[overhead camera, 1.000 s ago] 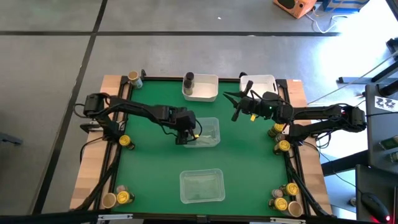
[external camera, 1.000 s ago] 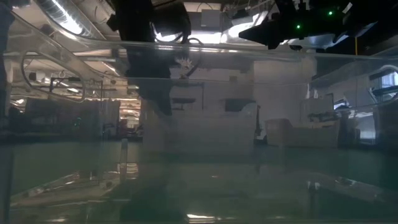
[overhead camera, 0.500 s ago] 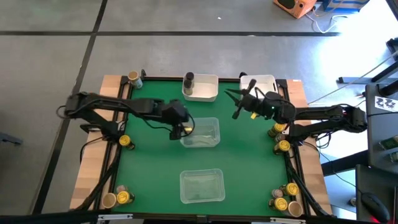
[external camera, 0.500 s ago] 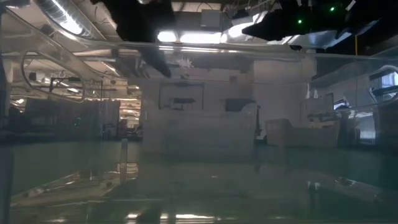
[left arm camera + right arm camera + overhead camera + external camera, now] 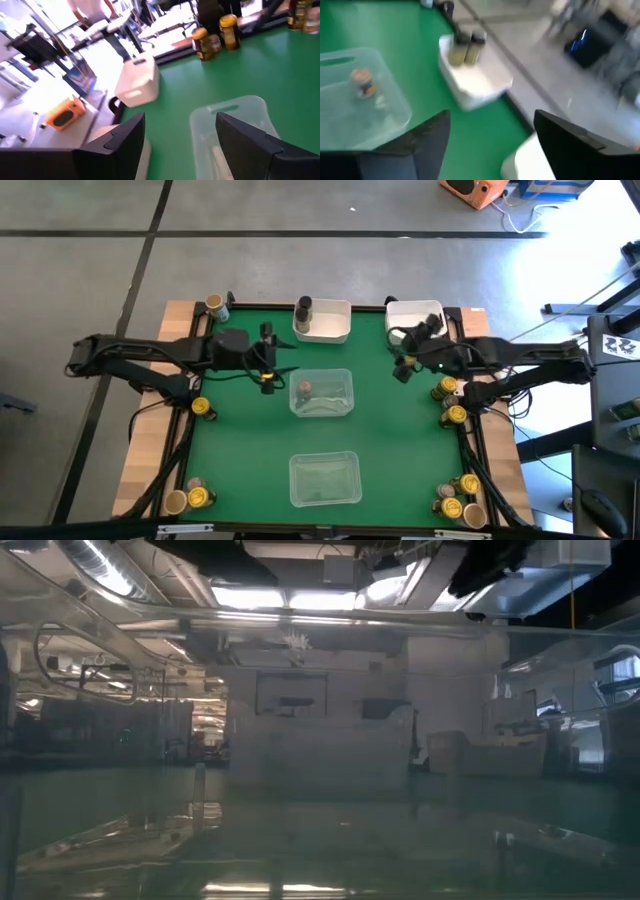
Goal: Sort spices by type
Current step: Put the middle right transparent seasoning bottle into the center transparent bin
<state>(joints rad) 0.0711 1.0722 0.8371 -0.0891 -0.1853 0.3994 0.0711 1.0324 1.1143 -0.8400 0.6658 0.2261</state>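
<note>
Left pincer: open, fingers spread, nothing between them, over the green bench. Just ahead of its tips, a clear tray; inside, at the end nearest this pincer, one reddish-brown-topped jar, upright, apart from the fingers. Beyond and to one side, a white bin with two dark-lidded jars standing in its corner. Behind this pincer, at the bench edge, a yellow-lidded jar.

Right pincer: open as well, fingers wide apart and empty, facing the left pincer across the same clear tray. Close behind it, a second white bin. Beside its arm, at the bench edge, two more yellow-lidded jars. Well away from both pincers, at the near end of the bench, a second clear tray; further jars clustered at the two near corners and; one tan-lidded jar at the far left corner.
</note>
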